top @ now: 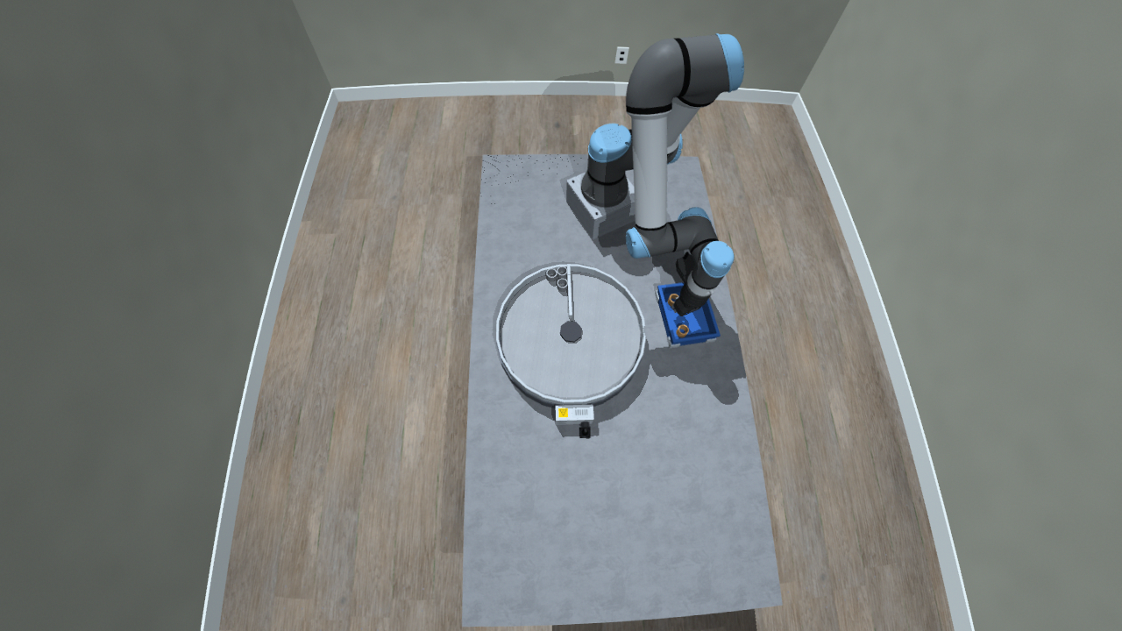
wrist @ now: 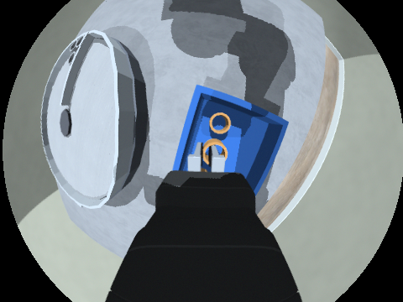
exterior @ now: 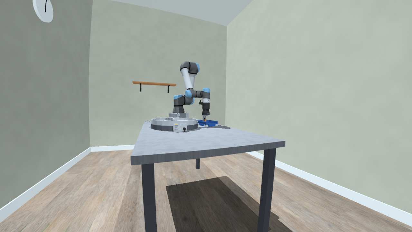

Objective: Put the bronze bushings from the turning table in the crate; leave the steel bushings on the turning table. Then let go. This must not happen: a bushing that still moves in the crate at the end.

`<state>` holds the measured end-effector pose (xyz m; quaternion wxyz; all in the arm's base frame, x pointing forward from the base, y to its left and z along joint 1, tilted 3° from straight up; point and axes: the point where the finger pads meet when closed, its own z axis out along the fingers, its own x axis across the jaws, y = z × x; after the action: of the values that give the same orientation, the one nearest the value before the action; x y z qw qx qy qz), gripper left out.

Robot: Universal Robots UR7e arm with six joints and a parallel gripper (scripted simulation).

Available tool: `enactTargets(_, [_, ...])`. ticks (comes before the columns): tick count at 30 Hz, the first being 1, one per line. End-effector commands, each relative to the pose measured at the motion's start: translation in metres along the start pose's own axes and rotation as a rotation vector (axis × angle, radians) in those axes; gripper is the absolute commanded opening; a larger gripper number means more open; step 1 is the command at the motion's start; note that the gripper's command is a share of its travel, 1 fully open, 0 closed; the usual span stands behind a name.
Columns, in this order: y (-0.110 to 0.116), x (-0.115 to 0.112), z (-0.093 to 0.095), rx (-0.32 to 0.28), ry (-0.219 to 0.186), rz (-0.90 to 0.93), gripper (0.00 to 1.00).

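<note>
Turntable (top: 517,368): round, grey, walled, on the counter (top: 612,510) to the left of the gripper, well apart from it; a radial divider runs from hub to far rim. Steel bushings (top: 558,277): small cluster against the far rim, just left of the divider, well left of the gripper; exact count hard to tell. Control box (top: 574,413): fixed at the turntable's near edge, yellow label on top, left of and nearer the camera than the gripper. Gripper (wrist: 206,161): pointing straight down into the crate, fingers clamped on one bronze bushing (wrist: 215,149), which shows as an orange ring between and just beyond the pale fingertips; whether it touches the crate floor cannot be told. Crate (wrist: 268,146): blue, open-topped, on the counter directly below the gripper and just right of the turntable, not touching it. Second bronze bushing (wrist: 220,123): loose on the crate floor, upright with bore up, just beyond the held one in the wrist view. Third bronze bushing (top: 671,298): partly hidden beside the wrist in the top view, at the crate's end towards the robot base. Arm (top: 649,173): base mounted at the counter's far end, behind the gripper, elbow raised high.
</note>
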<state>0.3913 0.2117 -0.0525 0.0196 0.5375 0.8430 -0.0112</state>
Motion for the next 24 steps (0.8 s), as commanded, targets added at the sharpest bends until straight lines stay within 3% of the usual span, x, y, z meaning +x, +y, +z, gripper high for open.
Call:
enactTargets(1, [0.001, 0.000, 0.000, -0.002, 0.000, 0.000, 0.00])
enactTargets(24, [0.001, 0.000, 0.017, -0.002, 0.000, 0.000, 0.00])
